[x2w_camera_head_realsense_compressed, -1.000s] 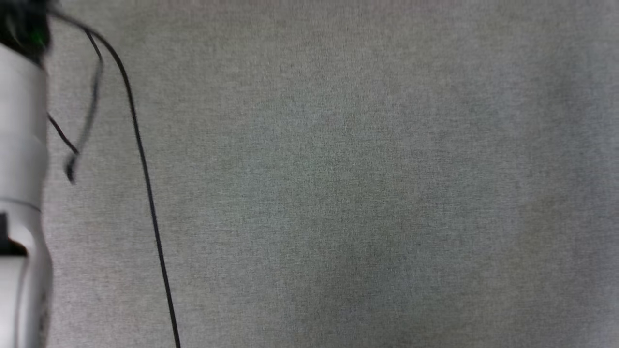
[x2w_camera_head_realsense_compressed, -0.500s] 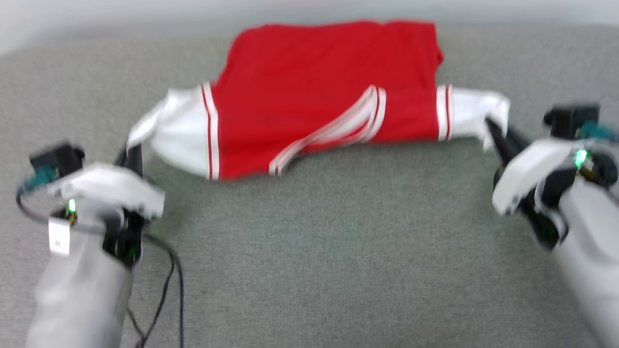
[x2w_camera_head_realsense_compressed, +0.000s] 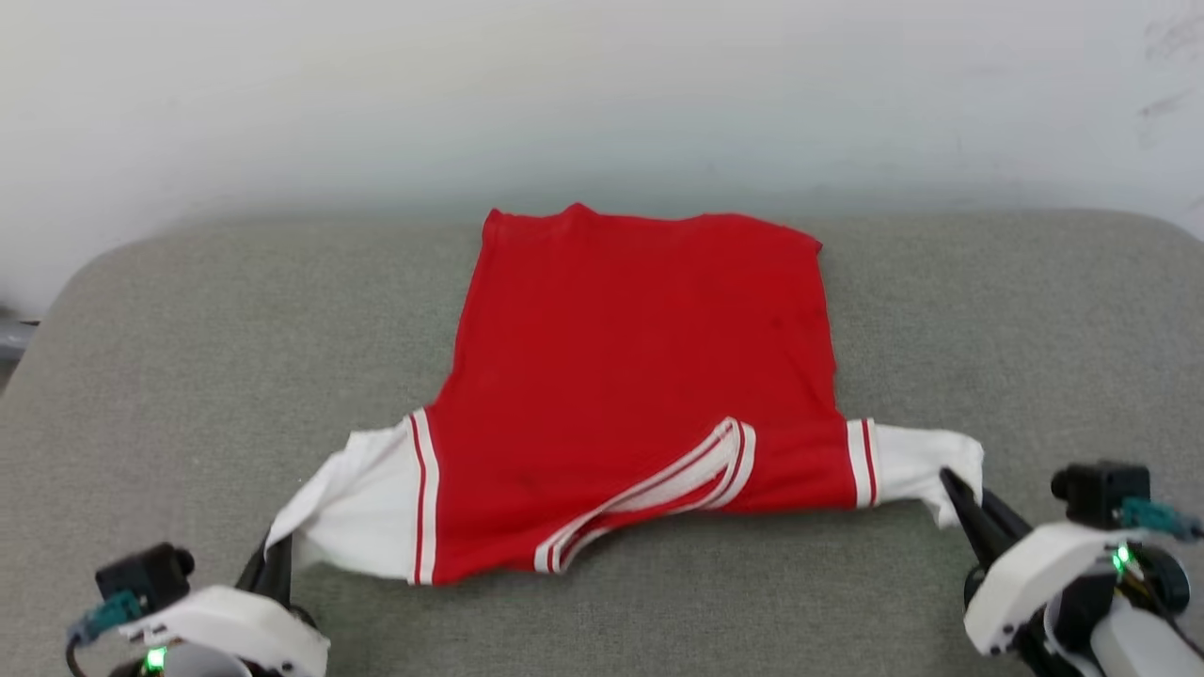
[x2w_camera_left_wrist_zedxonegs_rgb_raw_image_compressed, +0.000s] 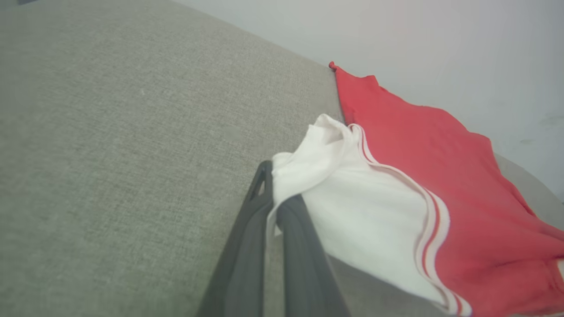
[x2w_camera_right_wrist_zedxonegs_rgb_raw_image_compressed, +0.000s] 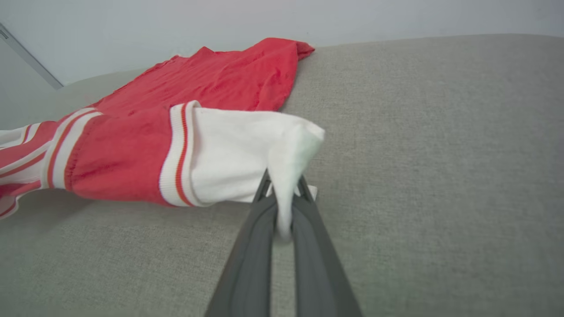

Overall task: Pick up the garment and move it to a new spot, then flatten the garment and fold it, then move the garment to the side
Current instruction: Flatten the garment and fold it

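Left gripper (x2w_camera_head_realsense_compressed: 273, 564): low at the near left, fingers closed on the bunched end of the white left sleeve (x2w_camera_head_realsense_compressed: 362, 508). The left wrist view shows cloth pinched between them.

The garment (x2w_camera_head_realsense_compressed: 640, 376): spread on the grey cushioned surface (x2w_camera_head_realsense_compressed: 188, 329), directly ahead of both grippers. The red body runs away toward the pale wall (x2w_camera_head_realsense_compressed: 602, 94), with the far hem close to the surface's back edge. Sleeve-to-sleeve line runs across, left to right, along the near edge. A white striped band (x2w_camera_head_realsense_compressed: 658, 494) lies slanted over the near red part, loose and creased. Both sleeve ends look raised a little off the surface, with shadow beneath.

Right gripper (x2w_camera_head_realsense_compressed: 950, 484): low at the near right, fingers closed on the tip of the white right sleeve (x2w_camera_head_realsense_compressed: 917, 461), which drapes down between them.

Judgement: each arm is at its own sleeve, neither nearer. The coming move likely turns on the cross-wise sleeve line, either drawing the ends apart to tension it or pulling the cloth nearer to flatten it. Nothing stands on the surface around the garment to obstruct. Uneven pull could skew the body.
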